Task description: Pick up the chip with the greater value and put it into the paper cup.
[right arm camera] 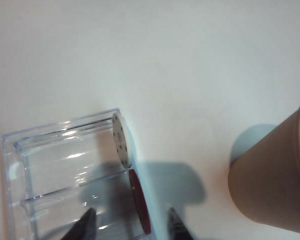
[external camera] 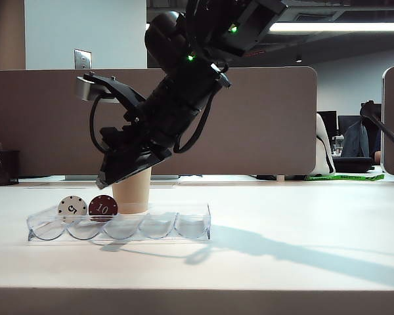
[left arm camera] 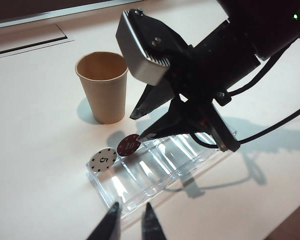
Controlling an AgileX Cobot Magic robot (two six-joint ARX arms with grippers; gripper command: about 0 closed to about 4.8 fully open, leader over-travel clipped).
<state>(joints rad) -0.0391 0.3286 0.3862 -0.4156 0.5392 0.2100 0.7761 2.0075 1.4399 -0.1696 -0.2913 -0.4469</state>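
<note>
Between the spread right jaws (right arm camera: 131, 226): red chip (right arm camera: 139, 206), ungrasped, upright in tray (right arm camera: 50, 165). Cup (right arm camera: 275, 185) beside, unfilled. Left jaws (left arm camera: 130, 222) nearly shut. Pick, drop pending.

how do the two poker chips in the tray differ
The dark red round chip reads 10; the white round chip reads 5. The red one stands in the clear plastic tray's second slot, nearer the tan paper cup; the white one fills the end slot. Both stand on edge.
</note>
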